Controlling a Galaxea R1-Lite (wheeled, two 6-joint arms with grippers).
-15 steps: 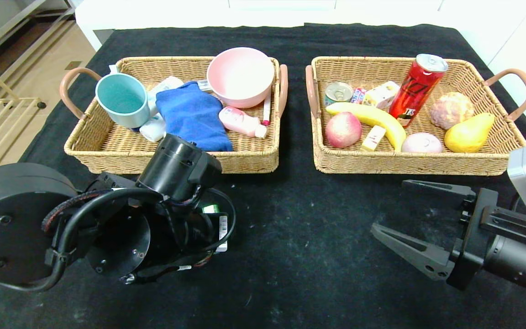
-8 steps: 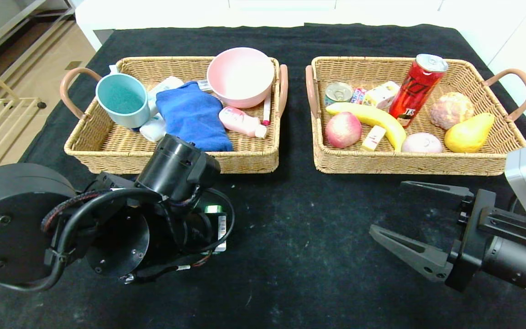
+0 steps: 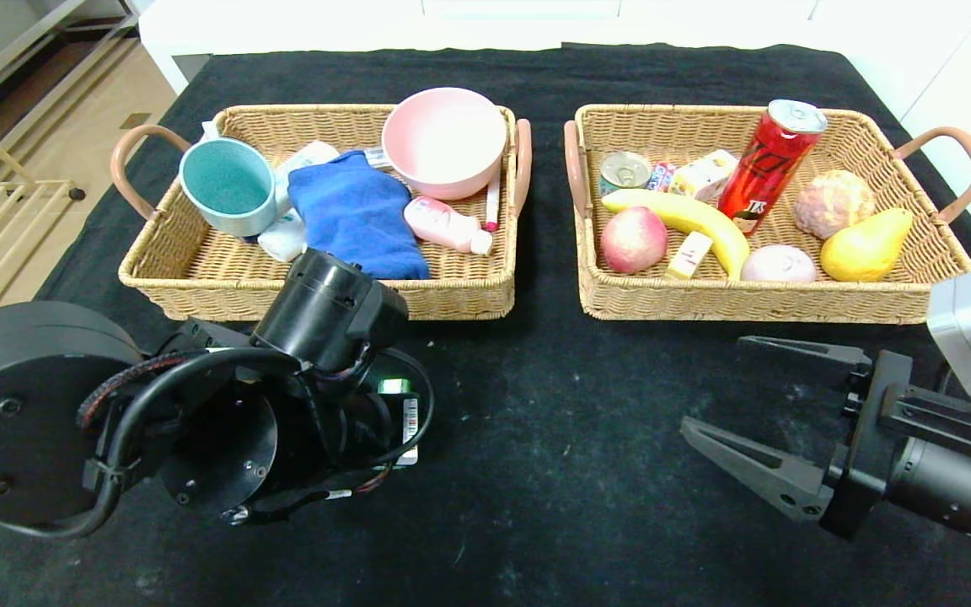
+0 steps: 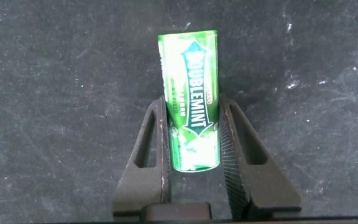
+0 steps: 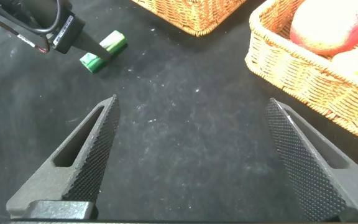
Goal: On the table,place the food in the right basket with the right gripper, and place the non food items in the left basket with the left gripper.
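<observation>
We have the green gum pack lying flat on the black counter, its lower half sitting between our left gripper's jaws and its top end sticking out past their tips. The jaws are closed in on its two long sides, clamped across the narrow width, which suits a slim, stiff pack: gripped this way it should not swivel when lifted. It does not look raised off the cloth yet.

Gum counts as food by the task's wording, so it arguably belongs to the right side; still, it is our left jaws that hold it.

Beyond the jaws stands the left basket, already carrying a teal cup, a blue cloth and a pink bowl. The right basket holds fruit and a red can.

Our right gripper hovers low over bare counter in front of that basket, jaws spread wide with nothing between them, apparently waiting.
</observation>
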